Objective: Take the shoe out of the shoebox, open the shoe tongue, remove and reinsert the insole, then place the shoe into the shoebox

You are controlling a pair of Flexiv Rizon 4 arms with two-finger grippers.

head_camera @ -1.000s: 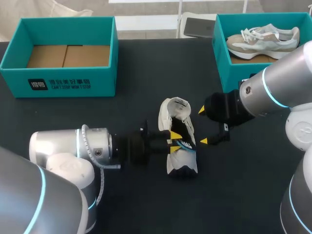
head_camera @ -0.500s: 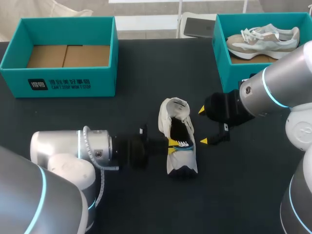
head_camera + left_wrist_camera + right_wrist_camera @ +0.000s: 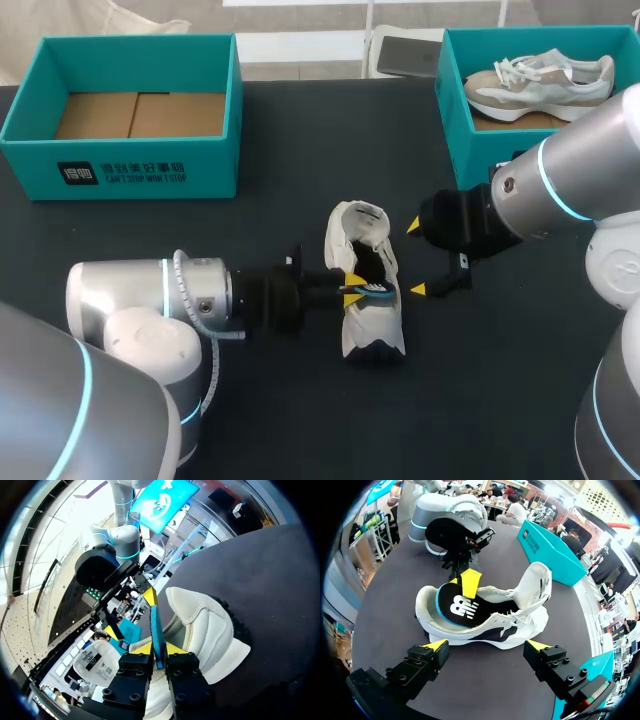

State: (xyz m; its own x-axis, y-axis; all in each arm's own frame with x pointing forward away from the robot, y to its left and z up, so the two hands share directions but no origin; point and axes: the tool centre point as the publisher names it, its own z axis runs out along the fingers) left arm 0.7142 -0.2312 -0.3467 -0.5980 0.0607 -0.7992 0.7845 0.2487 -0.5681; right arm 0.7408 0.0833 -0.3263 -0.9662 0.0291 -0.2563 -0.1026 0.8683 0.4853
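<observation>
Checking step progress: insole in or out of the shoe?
Partly out. Left claw pinches the insole edge, raised over the shoe rim; the rest lies inside.

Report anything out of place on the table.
The insole is partly lifted out of the white shoe, standing on edge and pinched in the left end effector. That fits the insole step; nothing else looks odd.

Left arm [image 3: 150, 310], lower left, and right arm [image 3: 575, 175], right edge: glossy silver shells, cyan rings. Left gripper [image 3: 351, 289] and right gripper [image 3: 416, 258]: black, yellow-tipped.
</observation>
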